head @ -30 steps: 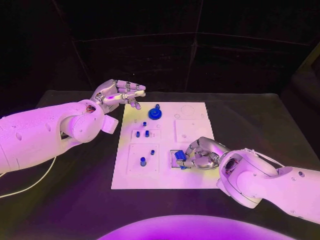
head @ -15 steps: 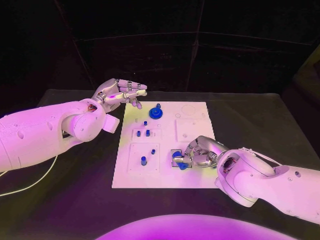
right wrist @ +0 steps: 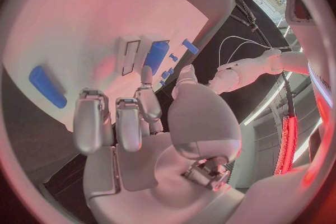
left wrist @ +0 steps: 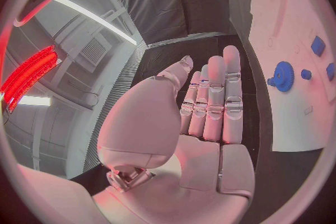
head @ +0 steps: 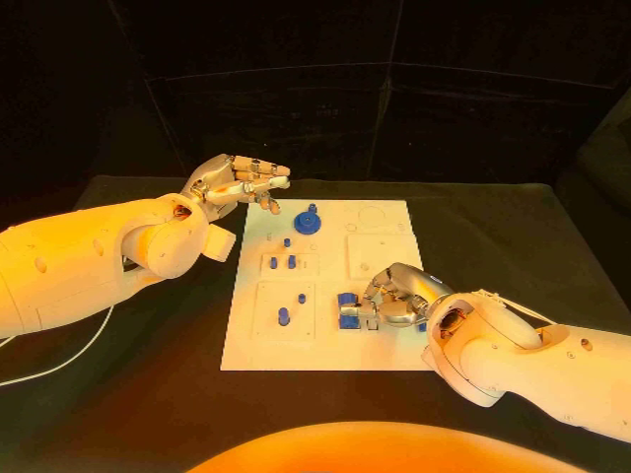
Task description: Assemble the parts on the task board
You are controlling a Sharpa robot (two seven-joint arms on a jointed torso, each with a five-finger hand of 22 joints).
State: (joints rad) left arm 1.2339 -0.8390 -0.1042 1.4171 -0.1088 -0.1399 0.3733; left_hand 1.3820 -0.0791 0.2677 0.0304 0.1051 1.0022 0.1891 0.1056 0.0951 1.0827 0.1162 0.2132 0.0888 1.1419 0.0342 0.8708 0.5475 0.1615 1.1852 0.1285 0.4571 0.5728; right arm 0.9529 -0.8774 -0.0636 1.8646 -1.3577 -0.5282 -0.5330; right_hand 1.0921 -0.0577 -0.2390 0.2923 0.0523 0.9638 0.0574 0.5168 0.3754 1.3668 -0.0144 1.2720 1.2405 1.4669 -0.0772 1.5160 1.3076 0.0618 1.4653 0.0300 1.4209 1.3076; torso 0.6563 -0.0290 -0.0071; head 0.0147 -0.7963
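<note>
Head view: white task board lies mid-desk. Left hand hangs above the desk off the board's 11 o'clock corner — fingers nearly straight, nothing in them. A round blue gear part stands near the board's 12 o'clock end; small blue pegs stand in the left column, one more blue peg toward 7 o'clock. Right hand hangs over the board at about 4 o'clock, fingers bent onto a blue block part (whether pinched or merely touched, cannot tell).

Left wrist view: left hand with fingers straight and pressed side by side, empty; the gear part sits on the board beyond them.

Right wrist view: right hand over the board — fingers curled, contact hidden.
</note>
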